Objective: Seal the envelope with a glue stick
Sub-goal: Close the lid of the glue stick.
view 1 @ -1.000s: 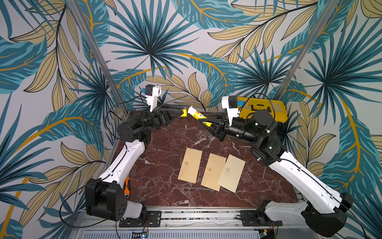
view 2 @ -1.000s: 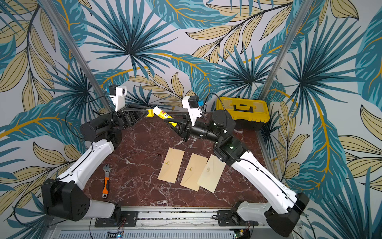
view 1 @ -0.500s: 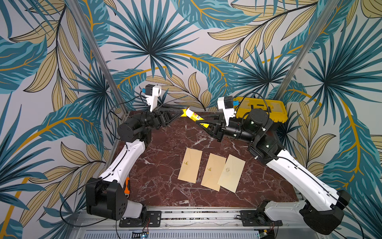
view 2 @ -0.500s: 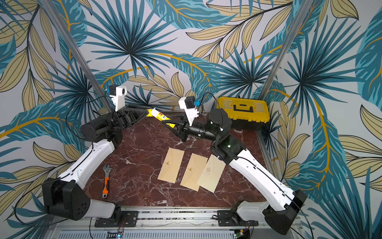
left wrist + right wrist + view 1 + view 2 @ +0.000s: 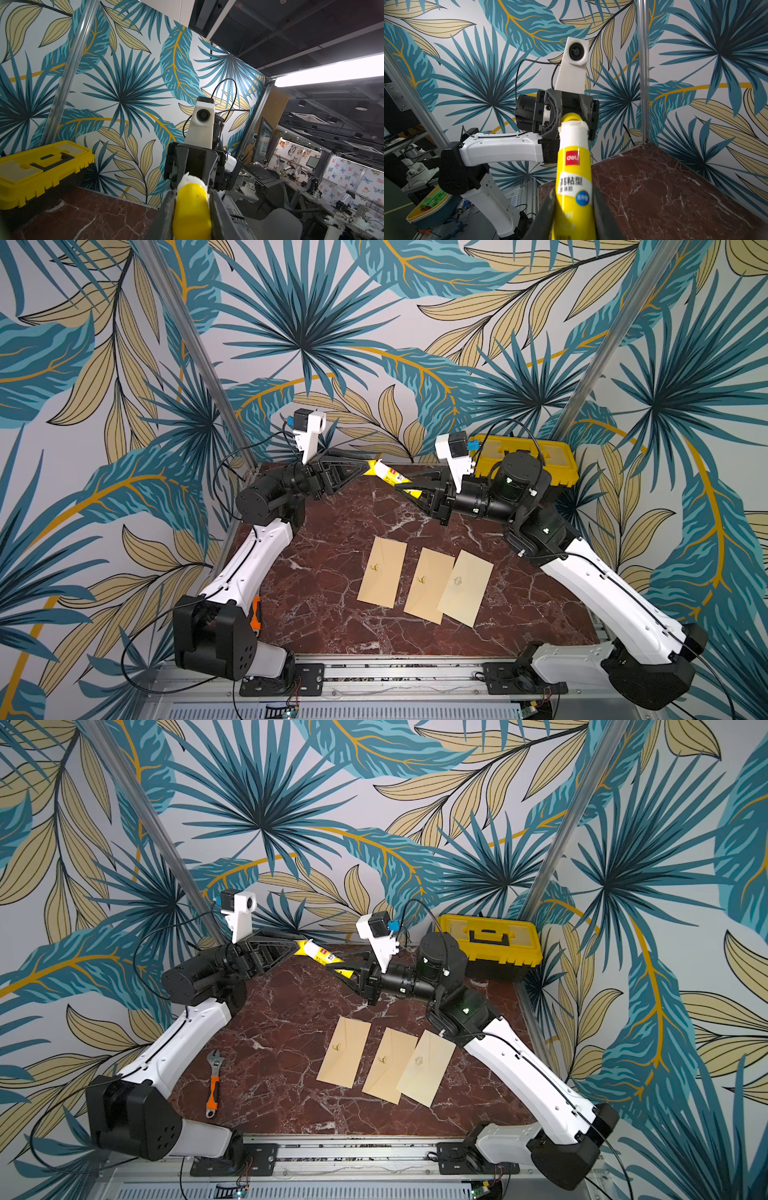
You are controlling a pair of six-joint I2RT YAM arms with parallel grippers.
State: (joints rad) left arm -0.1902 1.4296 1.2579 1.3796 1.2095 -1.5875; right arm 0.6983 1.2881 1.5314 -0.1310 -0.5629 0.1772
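Both top views: glue stick held above the rear of the table. The left gripper clamps its cap end, the right gripper its body. Three envelopes lie on the table.
Left wrist: yellow cap gripped.
Right wrist: white neck exposed.
Assessment: recapping apparently underway; gluing and sealing apparently done.

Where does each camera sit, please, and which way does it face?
Top views: high above the robot's base side, looking down on the marble table, three envelopes and both whole arms.
Left wrist: behind the left gripper, facing the right gripper and yellow toolbox; own fingers show.
Right wrist: behind the right gripper, facing the left gripper and left arm; own fingers show.
Shared: both wrist views show the glue stick.
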